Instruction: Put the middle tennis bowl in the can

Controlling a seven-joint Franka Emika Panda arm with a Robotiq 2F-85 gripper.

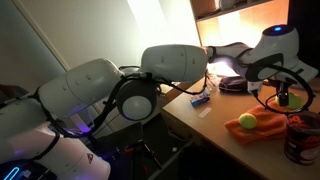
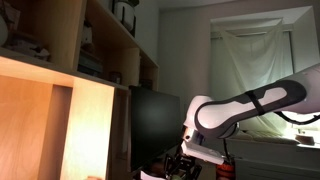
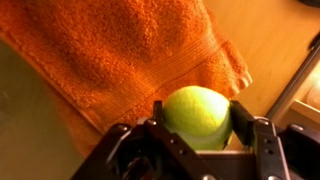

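My gripper (image 3: 197, 128) is shut on a fuzzy yellow-green tennis ball (image 3: 198, 112) held between both fingers. Below it lies an orange towel (image 3: 120, 55) on the wooden table. In an exterior view the gripper (image 1: 284, 98) hangs above the table with the ball (image 1: 284, 97) in it. A second tennis ball (image 1: 247, 122) rests on the orange towel (image 1: 268, 126). The dark reddish-brown can (image 1: 301, 140) stands at the right edge, beside the towel and lower than the gripper. In the dim exterior view the gripper (image 2: 181, 162) is barely visible and the ball cannot be made out.
A blue object (image 1: 200, 99) lies near the table's edge and a dark flat stack (image 1: 232, 85) sits behind it. The wooden table (image 1: 205, 125) ends towards the arm. Wooden shelving (image 2: 70, 90) fills one side of the dim exterior view.
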